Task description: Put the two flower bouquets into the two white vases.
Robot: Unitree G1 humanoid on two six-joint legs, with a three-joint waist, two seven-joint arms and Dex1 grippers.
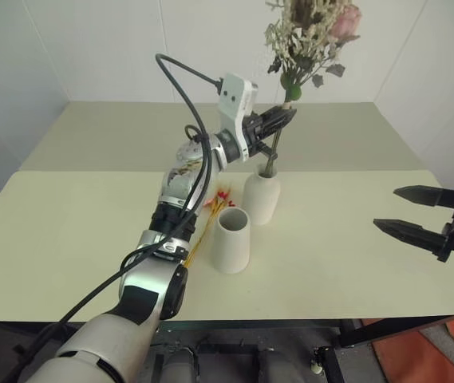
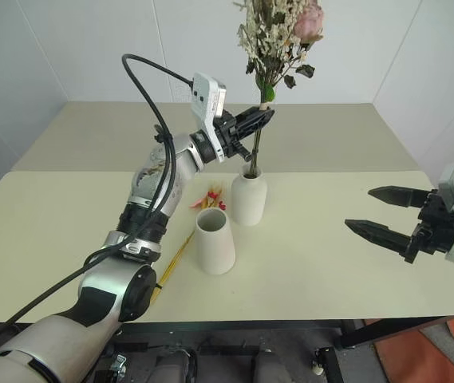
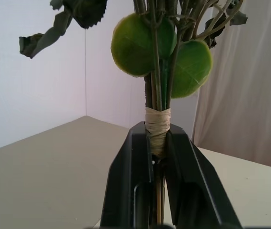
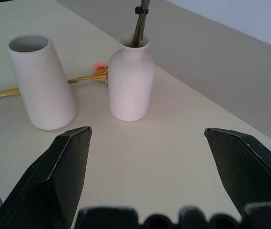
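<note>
The bushy bouquet [image 1: 314, 32] of dried sprigs with a pink bloom stands upright, its stems reaching down into the neck of the bottle-shaped white vase [image 1: 261, 198]. My left gripper [image 1: 286, 116] is shut on the stems at their twine binding [image 3: 156, 126], above the vase mouth. The wide-mouthed white vase [image 1: 231, 239] stands empty just in front and to the left. The slim bouquet [image 1: 211, 215] of yellow stems with red-pink flowers lies flat on the table behind it. My right gripper [image 1: 406, 211] hovers open at the right, empty, facing both vases [image 4: 130, 86].
The vases stand near the middle of a pale table [image 1: 67, 239]; a second table surface adjoins it behind. White walls close in the far side. A black cable [image 1: 179, 88] loops over my left arm.
</note>
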